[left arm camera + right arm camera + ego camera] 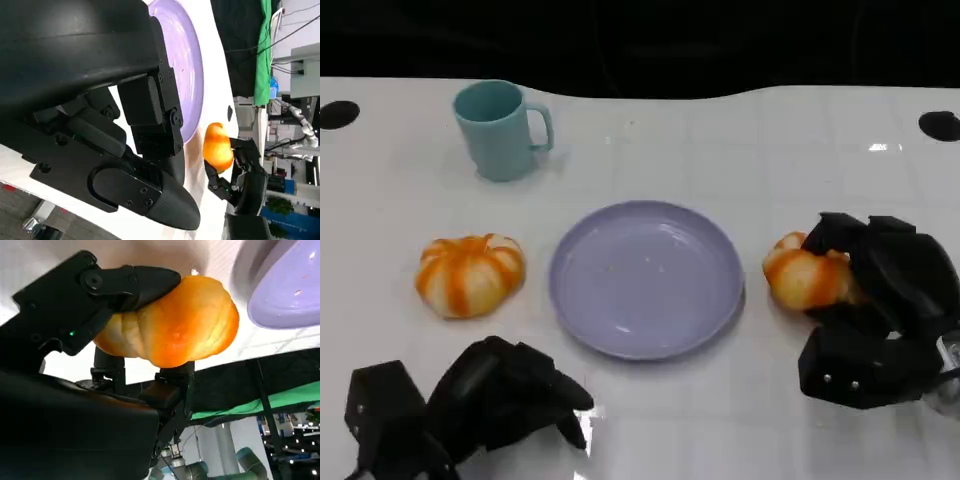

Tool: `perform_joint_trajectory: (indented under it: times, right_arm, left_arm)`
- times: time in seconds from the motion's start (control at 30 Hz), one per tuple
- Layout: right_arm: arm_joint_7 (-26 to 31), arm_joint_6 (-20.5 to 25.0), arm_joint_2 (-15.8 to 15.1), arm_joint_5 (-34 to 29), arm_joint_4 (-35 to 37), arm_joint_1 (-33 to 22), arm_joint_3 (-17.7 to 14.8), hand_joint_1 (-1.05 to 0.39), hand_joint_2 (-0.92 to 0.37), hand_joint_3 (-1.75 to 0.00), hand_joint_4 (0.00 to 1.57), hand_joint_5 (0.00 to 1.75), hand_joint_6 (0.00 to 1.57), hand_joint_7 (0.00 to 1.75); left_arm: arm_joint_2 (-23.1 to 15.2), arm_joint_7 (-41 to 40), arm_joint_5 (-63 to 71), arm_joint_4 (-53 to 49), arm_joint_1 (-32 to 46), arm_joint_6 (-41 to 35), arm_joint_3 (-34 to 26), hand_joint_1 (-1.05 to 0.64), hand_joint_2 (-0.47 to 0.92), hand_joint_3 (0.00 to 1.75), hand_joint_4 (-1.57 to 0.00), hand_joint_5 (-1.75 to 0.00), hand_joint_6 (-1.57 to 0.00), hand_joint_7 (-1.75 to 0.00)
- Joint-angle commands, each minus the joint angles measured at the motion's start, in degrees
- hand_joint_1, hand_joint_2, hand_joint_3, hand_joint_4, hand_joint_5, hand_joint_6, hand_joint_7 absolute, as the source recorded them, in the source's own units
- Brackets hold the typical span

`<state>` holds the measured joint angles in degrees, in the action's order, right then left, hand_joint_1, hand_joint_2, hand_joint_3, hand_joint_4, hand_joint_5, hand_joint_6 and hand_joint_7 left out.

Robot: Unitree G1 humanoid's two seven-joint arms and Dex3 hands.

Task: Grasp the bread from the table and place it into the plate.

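A round orange-and-white bread [807, 275] sits just right of the lilac plate [646, 277], and my right hand [880, 310] grips it from the right. In the right wrist view black fingers [100, 285] clamp the bread [175, 327] from both sides, with the plate's rim [290, 290] close by. Whether it is off the table I cannot tell. A second striped bread [470, 273] lies left of the plate. My left hand [470, 405] rests near the front edge, holding nothing. The left wrist view shows the plate [192, 65], the held bread [218, 147] and my right hand [245, 182].
A teal mug [500, 128] stands at the back left, well away from the plate. Two dark round holes [338, 113] mark the white table's far corners. Bare tabletop lies between my hands in front of the plate.
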<state>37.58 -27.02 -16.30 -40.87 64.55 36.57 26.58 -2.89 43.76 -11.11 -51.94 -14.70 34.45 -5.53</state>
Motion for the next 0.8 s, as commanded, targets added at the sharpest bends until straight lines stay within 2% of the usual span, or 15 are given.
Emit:
perform_joint_trajectory:
  times: [0.03, 0.23, 0.37, 0.57, 0.8]
  right_arm:
    - [1.56, -1.63, -0.35, 0.33, -0.43, 0.25, -0.19, -0.13, -0.43, -1.09, 0.90, 1.75, 0.68, 1.75]
    - [1.98, -2.40, -0.06, 1.05, -1.34, 0.92, -0.99, -0.10, -0.32, -1.27, 0.96, 1.75, 0.73, 1.74]
    - [1.87, -4.82, -0.17, 2.80, -4.45, 0.67, -2.69, -0.09, -0.23, -1.40, 1.00, 1.75, 0.77, 1.71]
    - [-1.12, -8.09, -0.01, 5.30, -10.17, -0.56, -4.61, -0.05, -0.19, -1.49, 1.02, 1.75, 0.80, 1.69]
    - [-4.09, -10.97, 1.53, 6.04, -15.95, -1.54, -5.10, -0.08, -0.13, -1.61, 1.05, 1.75, 0.80, 1.72]
  left_arm:
    - [-0.93, -0.21, -0.02, -0.36, 0.19, 0.03, -0.01, -1.05, 0.85, 0.01, -1.25, -0.90, -1.57, -0.04]
    - [-0.80, -0.08, -0.34, -0.69, -0.03, -0.50, -0.20, -1.05, 0.84, 0.00, -1.26, -0.90, -1.57, -0.04]
    - [-0.77, 0.29, -0.40, -1.23, -0.35, -0.24, -0.21, -1.05, 0.84, 0.00, -1.25, -0.90, -1.57, -0.04]
    - [-0.58, -0.22, -0.02, -1.97, -0.65, 0.58, -0.12, -1.05, 0.85, 0.00, -1.24, -0.89, -1.57, -0.04]
    - [-0.71, -0.40, 0.31, -1.86, -0.66, 0.63, 0.02, -1.05, 0.85, 0.01, -1.25, -0.90, -1.57, -0.04]
